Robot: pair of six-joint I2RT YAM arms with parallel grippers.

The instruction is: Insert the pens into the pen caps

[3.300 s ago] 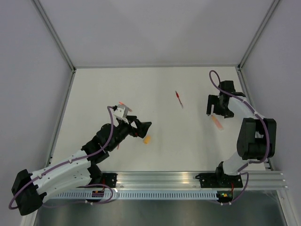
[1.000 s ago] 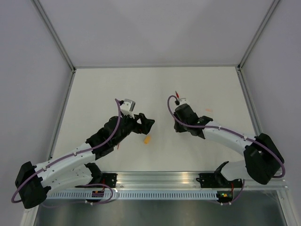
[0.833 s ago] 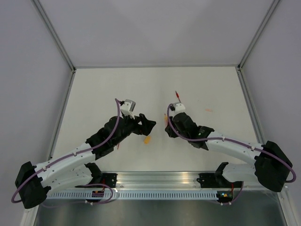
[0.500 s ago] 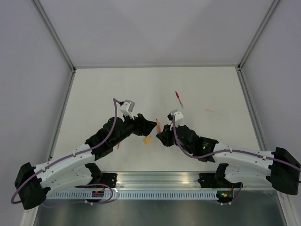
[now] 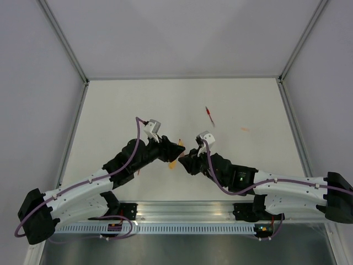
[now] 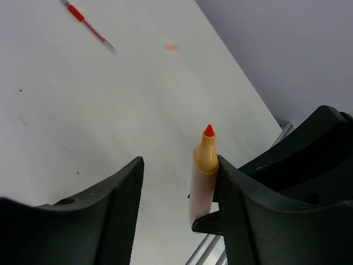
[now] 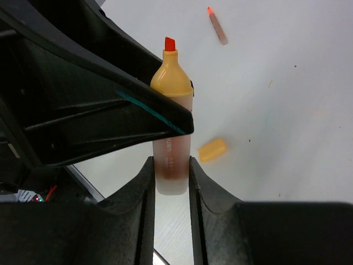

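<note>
- Right arm swung in toward the left since the earlier frame; right gripper [image 7: 171, 167] clamps orange pen [image 7: 172, 83] upright, tip up.
- Left gripper [image 6: 177, 163] jaws apart, straddling pen, one finger touching.
- Likely handover: centre pen before closing. Orange cap [image 7: 212, 149] lies on table [image 5: 138, 105] nearby.

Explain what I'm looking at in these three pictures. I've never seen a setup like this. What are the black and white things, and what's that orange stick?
These are two robot arms bolted to the near edge of a white table. One picture looks down from above. The other two come from small cameras on each arm's wrist, so you see that arm's own two fingers up close. The right hand grips an orange pen with its red tip bare. The left hand is open around the same pen, one finger touching it. On the table lie an orange cap, a red pen and a small pinkish stub, too small to identify.
</note>
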